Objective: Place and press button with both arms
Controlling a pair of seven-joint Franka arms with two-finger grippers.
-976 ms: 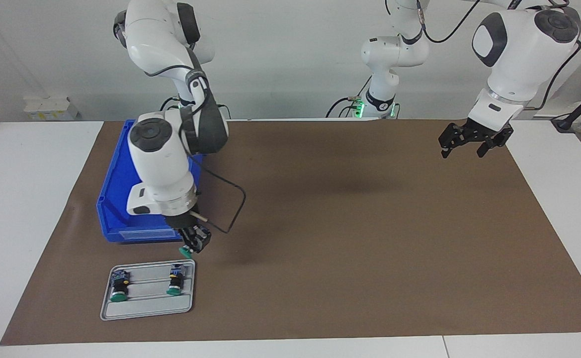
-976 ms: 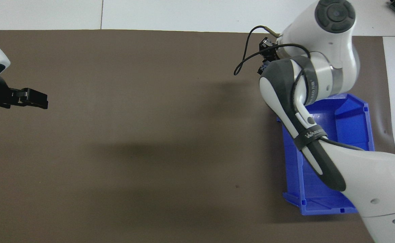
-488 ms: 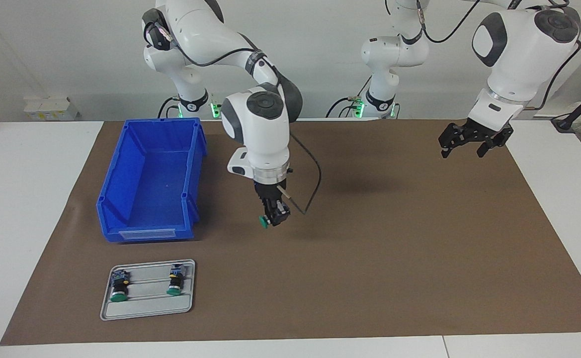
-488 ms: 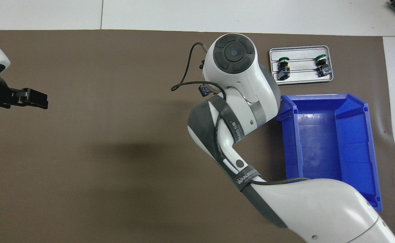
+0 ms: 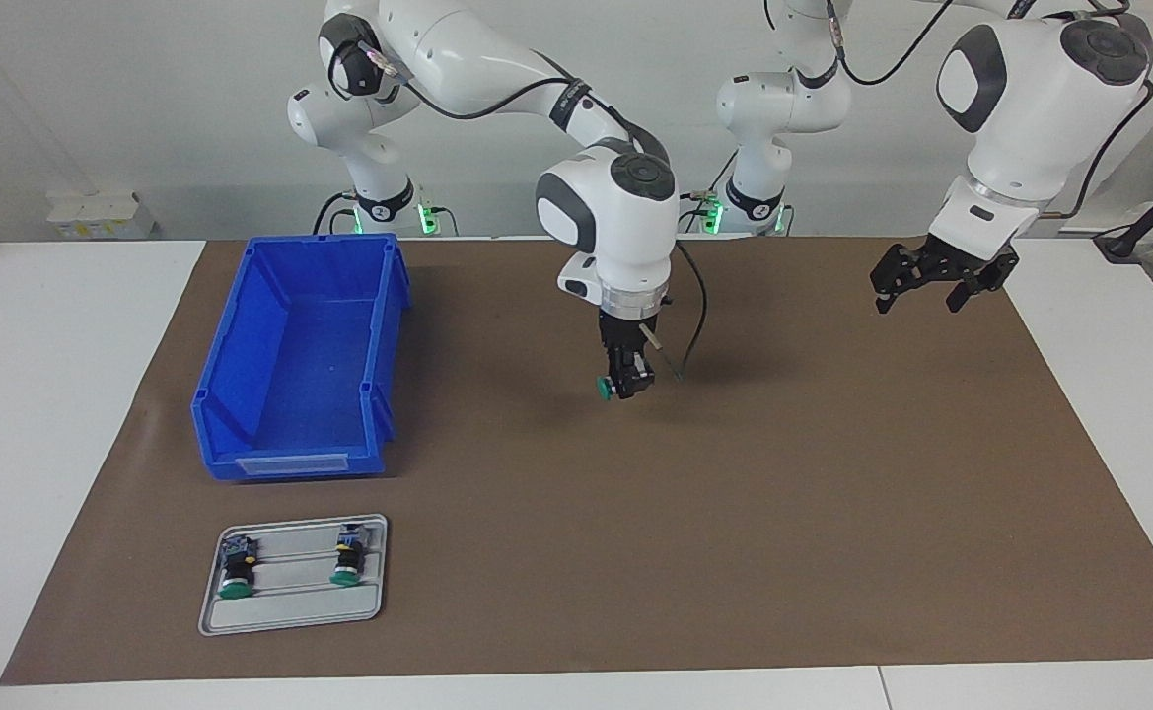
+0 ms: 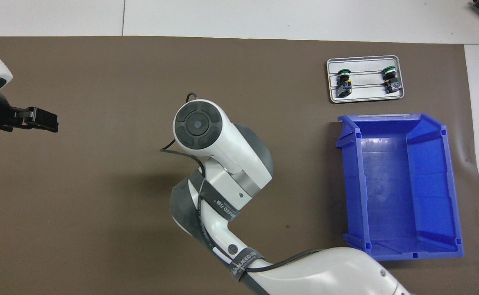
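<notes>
We see the right gripper (image 5: 625, 388), its jaws pinching the button (image 5: 604, 389), now over the middle of the brown mat (image 5: 734, 513); a second ago it hung by the blue bin (image 5: 300, 355), just above the grey tray (image 5: 290, 613). Two more buttons (image 5: 234, 572) remain on that tray. The left gripper (image 5: 936, 286) waits unmoved, jaws spread, over the left arm's end of the bench (image 5: 43, 394).
</notes>
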